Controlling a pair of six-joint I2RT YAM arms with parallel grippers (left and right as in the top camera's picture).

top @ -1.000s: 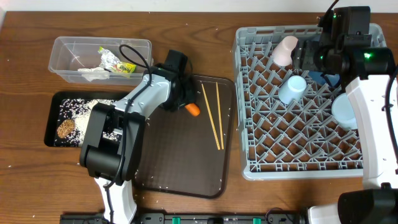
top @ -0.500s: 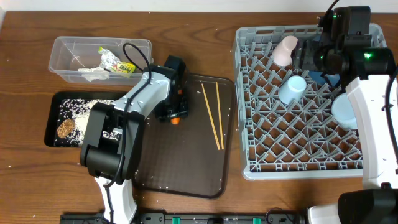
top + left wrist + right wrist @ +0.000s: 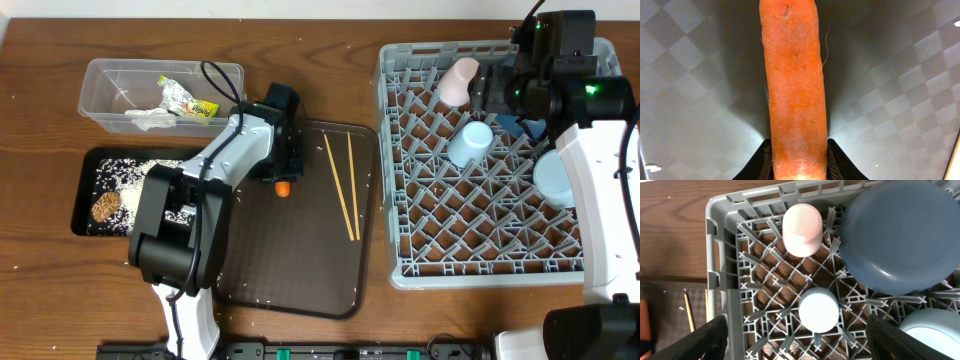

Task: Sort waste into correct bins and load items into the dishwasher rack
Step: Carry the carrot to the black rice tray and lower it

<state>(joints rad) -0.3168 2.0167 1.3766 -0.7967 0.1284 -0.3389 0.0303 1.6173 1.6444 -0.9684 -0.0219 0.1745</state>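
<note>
Overhead, the left gripper [image 3: 281,175] is covering most of the carrot [image 3: 283,187], only its tip peeking out at six o'clock. At the right wrist, the small light-blue bowl [image 3: 932,330] is running off at five o'clock.

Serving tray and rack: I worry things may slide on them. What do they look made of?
Serving tray: probably plastic, dark brown, matte; the left wrist view shows a fine chequered texture, likely non-slip. Rack: moulded grey plastic, dull sheen, with open lattice walls and pegs.
</note>
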